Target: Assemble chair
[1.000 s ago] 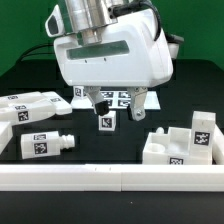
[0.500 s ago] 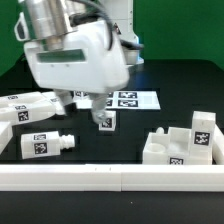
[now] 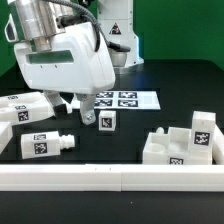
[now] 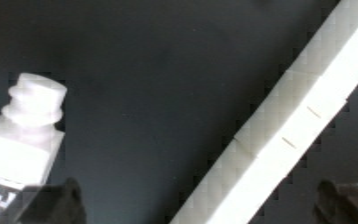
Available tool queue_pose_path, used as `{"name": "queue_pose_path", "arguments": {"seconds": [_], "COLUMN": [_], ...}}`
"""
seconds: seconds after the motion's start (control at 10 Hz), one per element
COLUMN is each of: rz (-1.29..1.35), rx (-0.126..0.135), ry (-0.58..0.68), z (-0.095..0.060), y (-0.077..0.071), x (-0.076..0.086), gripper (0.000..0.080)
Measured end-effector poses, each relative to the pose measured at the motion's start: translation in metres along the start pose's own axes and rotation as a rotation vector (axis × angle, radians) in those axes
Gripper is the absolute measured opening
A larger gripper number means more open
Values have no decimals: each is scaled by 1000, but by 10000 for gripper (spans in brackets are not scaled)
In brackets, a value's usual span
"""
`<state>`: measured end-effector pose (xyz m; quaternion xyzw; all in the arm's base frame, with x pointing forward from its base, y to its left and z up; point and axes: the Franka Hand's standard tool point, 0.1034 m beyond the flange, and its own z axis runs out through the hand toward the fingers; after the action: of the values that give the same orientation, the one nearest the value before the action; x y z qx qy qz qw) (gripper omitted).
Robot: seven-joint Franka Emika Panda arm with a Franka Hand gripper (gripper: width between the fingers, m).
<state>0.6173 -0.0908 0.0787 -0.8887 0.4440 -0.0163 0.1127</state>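
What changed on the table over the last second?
The open, empty gripper swung toward the exterior view's left, away from the small cube and toward the pegged leg. Nothing was grasped or released. The cube, leg, marker board and border rail stayed put.

Bright, even light from above bleaches the chair leg (image 4: 25,120) beside the end effector (image 3: 77,108) and the rail (image 4: 297,125) beyond it to near-featureless glare against the dark bench (image 3: 175,100). The wrist view is soft, and its fingertips (image 4: 59,202) are dark, unfocused blurs.
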Motion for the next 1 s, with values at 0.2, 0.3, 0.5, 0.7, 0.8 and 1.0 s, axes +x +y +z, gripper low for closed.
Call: {"name": "queue_pose_path", "arguments": {"seconds": [0.2, 0.3, 0.5, 0.7, 0.8, 1.0], "rz": [26, 41, 60, 59, 62, 68], "rx": [-21, -31, -47, -58, -63, -72], "ry": [-36, -51, -73, -62, -63, -55], "z": [6, 9, 13, 21, 24, 32], "y": [22, 36, 53, 70, 73, 80], "x": [9, 12, 10, 11, 11, 13], "gripper": [649, 649, 649, 649, 649, 649]}}
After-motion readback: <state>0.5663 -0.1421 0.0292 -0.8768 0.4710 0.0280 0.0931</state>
